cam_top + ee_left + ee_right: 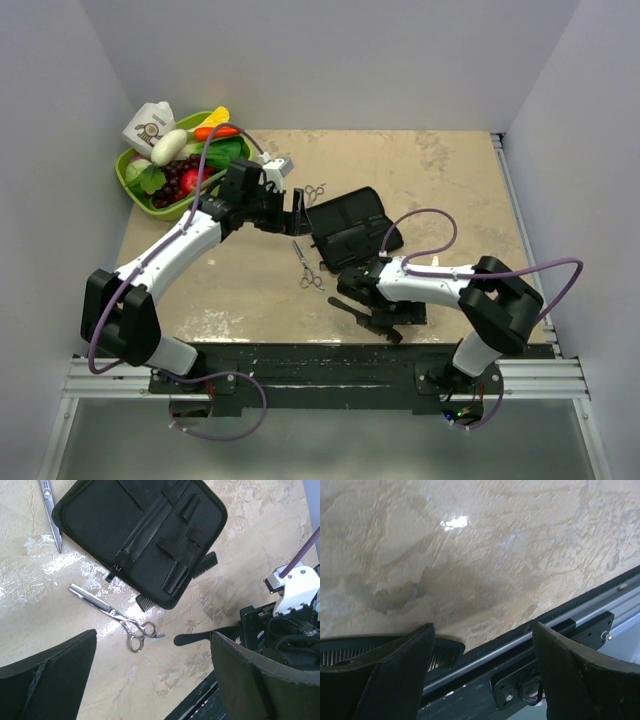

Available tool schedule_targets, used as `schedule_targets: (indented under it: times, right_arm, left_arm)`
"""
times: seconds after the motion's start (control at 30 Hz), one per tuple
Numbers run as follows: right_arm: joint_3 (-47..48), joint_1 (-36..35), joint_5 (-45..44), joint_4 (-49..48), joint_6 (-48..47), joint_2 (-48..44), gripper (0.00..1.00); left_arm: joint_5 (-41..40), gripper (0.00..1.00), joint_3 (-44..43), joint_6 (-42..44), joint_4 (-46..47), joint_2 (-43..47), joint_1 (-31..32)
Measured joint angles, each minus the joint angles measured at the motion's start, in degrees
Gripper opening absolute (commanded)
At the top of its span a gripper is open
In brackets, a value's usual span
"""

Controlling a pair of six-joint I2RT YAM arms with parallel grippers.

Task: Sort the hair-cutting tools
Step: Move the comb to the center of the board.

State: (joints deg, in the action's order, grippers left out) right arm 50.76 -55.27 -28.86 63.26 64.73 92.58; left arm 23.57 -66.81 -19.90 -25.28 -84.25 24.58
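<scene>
Right at the lens, my right gripper (482,630) stands wide open with nothing in it. The comb (350,654) lies at the lower left of the wrist frame, partly behind one finger (395,675) rather than between the two, and my left gripper (154,636) hangs fully spread and empty too. I judge I should slide toward that corner, straddle the thin spine crosswise, then pinch low so it cannot skid. The comb's long axis runs left to right along the near edge of the table (495,555), rounded end toward frame centre.

Left arm (170,250) stretched from lower left to frame centre, left gripper (297,212) wide open. Right arm (440,285) folded leftward, right gripper (378,312) open at lower centre.
</scene>
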Motion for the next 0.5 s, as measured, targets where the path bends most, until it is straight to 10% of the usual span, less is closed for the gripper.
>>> schedule_targets:
  times: [0.5]
  right_arm:
    - [2.01, -7.19, 7.48, -1.68, 0.35, 0.50, 0.82]
  left_arm:
    - [0.09, 0.99, 2.01, 0.00, -0.04, 2.62, 0.00]
